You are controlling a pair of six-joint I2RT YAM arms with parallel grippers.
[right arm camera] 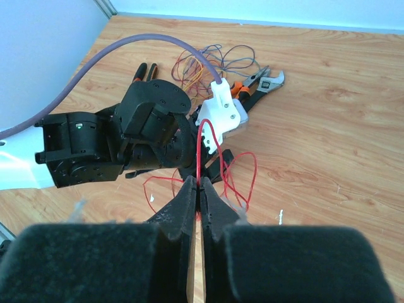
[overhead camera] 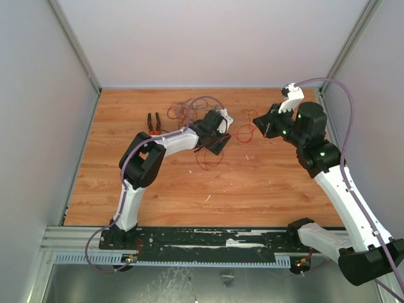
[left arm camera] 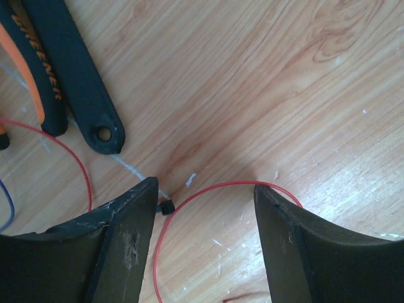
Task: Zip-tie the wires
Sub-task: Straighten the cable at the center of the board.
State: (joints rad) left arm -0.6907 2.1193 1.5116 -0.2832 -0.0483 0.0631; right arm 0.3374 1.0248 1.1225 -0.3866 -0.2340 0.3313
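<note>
The step in hand looks like gathering the strands so that a tie can go round them. The wires [overhead camera: 179, 112] lie as a loose tangle near the far edge of the tabletop [overhead camera: 252, 189], left of its middle, with red loops trailing toward the middle. The right gripper [right arm camera: 201, 183] is clamped shut on one red strand and holds it up well to the right of the left arm. The left gripper [left arm camera: 205, 188] stands open low over the wood. Its two fingers [left arm camera: 126, 243] straddle an arc of red wire without pinching it, as far as its wrist view shows.

The zip tie cannot be picked out for sure. A small black nub [left arm camera: 166, 207] by one fingertip may be its head, and it lies not far from the wrench handle [left arm camera: 85, 82] and the orange-handled pliers [left arm camera: 35, 69].

To do this well, the left arm would want to settle what that nub is before closing — a pinch here risks catching only the red loop. The right gripper should hold its strand taut and steady, so the loops bunch together rather than spread. Thin wire slips easily, so a slow, square closing low on the wood seems wise — and clear of the tools beside it.
</note>
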